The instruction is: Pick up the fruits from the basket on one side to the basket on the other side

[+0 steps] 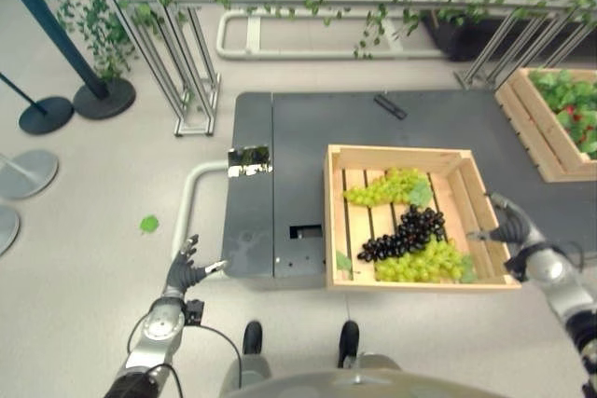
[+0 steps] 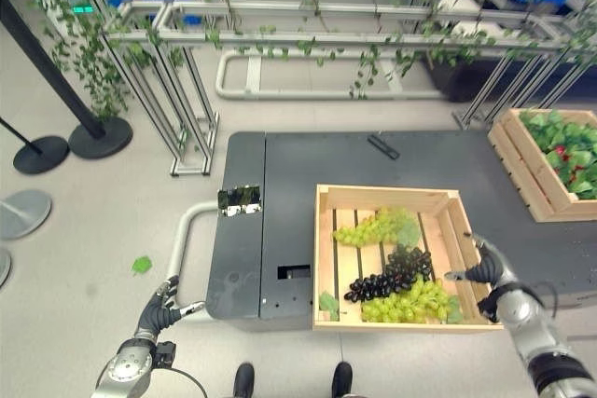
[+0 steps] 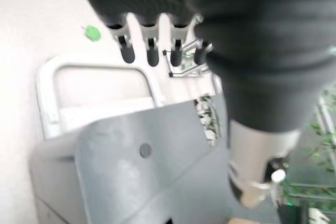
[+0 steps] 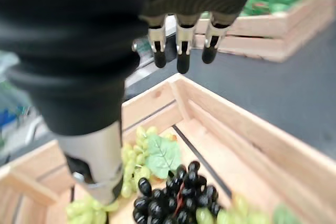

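Right wrist view: right hand point(image 4: 100, 77) open above crate's point(image 1: 492, 216) right edge, apparently clear of grapes point(image 1: 403, 235); left hand point(image 1: 185, 270) open beside cart point(image 1: 250, 221).

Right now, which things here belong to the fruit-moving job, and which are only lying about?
For the job:
- wooden crate
- green grapes
- dark grapes
- right hand, over the crate's right wall

Lying about:
- green leaf on the floor
- black flat object on the platform

A wooden crate point(image 1: 340, 221) sits on the right part of the cart point(image 1: 308, 137). Inside lie three grape bunches point(image 1: 410, 230), one behind the others. A second crate point(image 1: 522, 123) stands at the far right. A leaf point(image 1: 149, 224) lies on the floor left of the cart.
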`<state>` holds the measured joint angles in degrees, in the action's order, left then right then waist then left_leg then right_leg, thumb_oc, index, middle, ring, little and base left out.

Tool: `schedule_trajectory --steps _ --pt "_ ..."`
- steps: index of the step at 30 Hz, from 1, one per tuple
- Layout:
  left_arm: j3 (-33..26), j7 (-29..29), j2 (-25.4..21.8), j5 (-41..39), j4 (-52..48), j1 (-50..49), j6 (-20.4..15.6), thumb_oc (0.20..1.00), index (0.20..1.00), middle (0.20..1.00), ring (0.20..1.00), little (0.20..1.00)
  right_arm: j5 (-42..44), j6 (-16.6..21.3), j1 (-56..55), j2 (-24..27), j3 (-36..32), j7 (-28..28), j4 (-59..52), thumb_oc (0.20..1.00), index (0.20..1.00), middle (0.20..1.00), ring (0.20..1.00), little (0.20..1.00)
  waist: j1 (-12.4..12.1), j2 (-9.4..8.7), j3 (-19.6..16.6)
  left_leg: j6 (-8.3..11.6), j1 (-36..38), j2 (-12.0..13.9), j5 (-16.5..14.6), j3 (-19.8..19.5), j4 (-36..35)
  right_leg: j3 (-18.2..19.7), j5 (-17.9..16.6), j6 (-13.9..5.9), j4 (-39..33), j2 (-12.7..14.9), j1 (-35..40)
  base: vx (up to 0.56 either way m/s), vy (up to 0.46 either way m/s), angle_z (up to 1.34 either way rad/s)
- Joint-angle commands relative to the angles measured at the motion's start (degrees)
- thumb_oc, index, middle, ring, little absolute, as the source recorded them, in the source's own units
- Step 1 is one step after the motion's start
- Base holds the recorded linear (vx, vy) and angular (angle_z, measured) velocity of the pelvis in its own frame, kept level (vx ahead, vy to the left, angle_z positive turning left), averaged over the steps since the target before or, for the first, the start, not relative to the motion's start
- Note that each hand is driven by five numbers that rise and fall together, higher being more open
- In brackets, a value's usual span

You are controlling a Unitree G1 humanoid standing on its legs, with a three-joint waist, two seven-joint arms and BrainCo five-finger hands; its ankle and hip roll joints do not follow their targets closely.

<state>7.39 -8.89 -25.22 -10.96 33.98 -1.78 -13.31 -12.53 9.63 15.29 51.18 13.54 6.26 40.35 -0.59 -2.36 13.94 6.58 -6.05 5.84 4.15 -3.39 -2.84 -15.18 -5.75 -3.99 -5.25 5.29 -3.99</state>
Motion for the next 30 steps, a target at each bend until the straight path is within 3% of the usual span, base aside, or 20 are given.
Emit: schedule_trajectory --steps 1,4,8,9,16,22,30 --pt "-0.6 -1.2 -3.1 -1.8 -4.6 3.8 -3.4 1.0 1.0 1.0 1.0 1.0 -9.2 0.2 5.8 6.4 4.1 2.6 -4.5 1.0 1.0 1.0 1.0 1.0 -1.3 -2.72 2.8 -0.78 -4.2 0.2 -3.2 -0.2 5.6 -0.7 9.5 -3.41 10.8 2.0 -4.0 -0.06 -0.073 0.29" --pt "-1.7 -2.3 -5.2 -2.0 -8.8 4.5 -3.7 1.0 1.0 1.0 1.0 1.0 -15.8 -0.9 8.4 11.5 5.3 4.3 -8.5 1.0 1.0 1.0 1.0 1.0 -1.9 -2.92 6.9 0.02 -11.8 -0.3 -4.3 -1.7 13.3 -1.8 10.8 -2.82 15.8 2.6 -9.9 -0.08 -0.115 0.32" --pt "-2.4 -3.2 -5.1 -2.8 -11.6 4.2 -3.8 1.0 1.0 1.0 1.0 1.0 -19.7 -1.6 11.1 15.8 6.8 5.0 -11.4 1.0 1.0 1.0 1.0 1.0 -2.2 -2.84 9.6 0.26 -16.1 -0.8 -5.6 -1.5 17.4 -1.3 11.2 -2.75 19.3 3.0 -14.8 -0.06 -0.001 0.1" --pt "-2.4 -3.4 -4.9 -4.2 -12.9 4.0 -4.1 1.0 1.0 1.0 1.0 1.0 -21.8 -2.0 14.5 18.4 9.3 5.1 -11.7 1.0 1.0 1.0 1.0 1.0 -2.9 -2.88 11.6 0.19 -18.6 -0.6 -6.0 -1.3 19.5 -0.8 11.5 -2.78 21.6 3.2 -17.9 -0.06 0.02 0.06" --pt "-3.4 -4.8 -5.1 -6.1 -15.2 5.7 -4.2 1.0 1.0 1.0 1.0 1.0 -23.7 -1.1 26.4 23.2 20.9 2.5 -13.8 1.0 1.0 1.0 1.0 1.0 -3.4 -2.82 15.2 0.07 -26.0 -0.9 -7.2 -1.0 25.1 0.5 12.6 -2.34 28.1 4.1 -26.4 -0.06 0.0 -0.04" --pt "-3.8 -5.6 -5.5 -7.0 -16.3 6.7 -4.3 1.0 1.0 1.0 1.0 1.0 -25.1 -1.2 31.1 23.3 28.0 0.5 -11.4 1.0 1.0 1.0 1.0 1.0 -3.3 -2.86 15.9 0.0 -28.0 -1.2 -7.1 -1.3 25.4 0.5 12.8 -2.07 28.5 4.0 -28.4 -0.01 -0.006 0.03" --pt "-2.4 -6.1 -4.1 -10.2 -15.3 9.4 -4.4 1.0 1.0 1.0 1.0 1.0 -25.4 -2.5 35.0 16.9 34.7 -2.0 -0.5 1.0 1.0 1.0 1.0 1.0 -3.2 -2.15 15.9 -0.34 -30.9 -1.9 -6.8 -1.9 25.7 0.5 12.4 -1.95 28.0 4.2 -30.9 0.0 -0.004 0.0"
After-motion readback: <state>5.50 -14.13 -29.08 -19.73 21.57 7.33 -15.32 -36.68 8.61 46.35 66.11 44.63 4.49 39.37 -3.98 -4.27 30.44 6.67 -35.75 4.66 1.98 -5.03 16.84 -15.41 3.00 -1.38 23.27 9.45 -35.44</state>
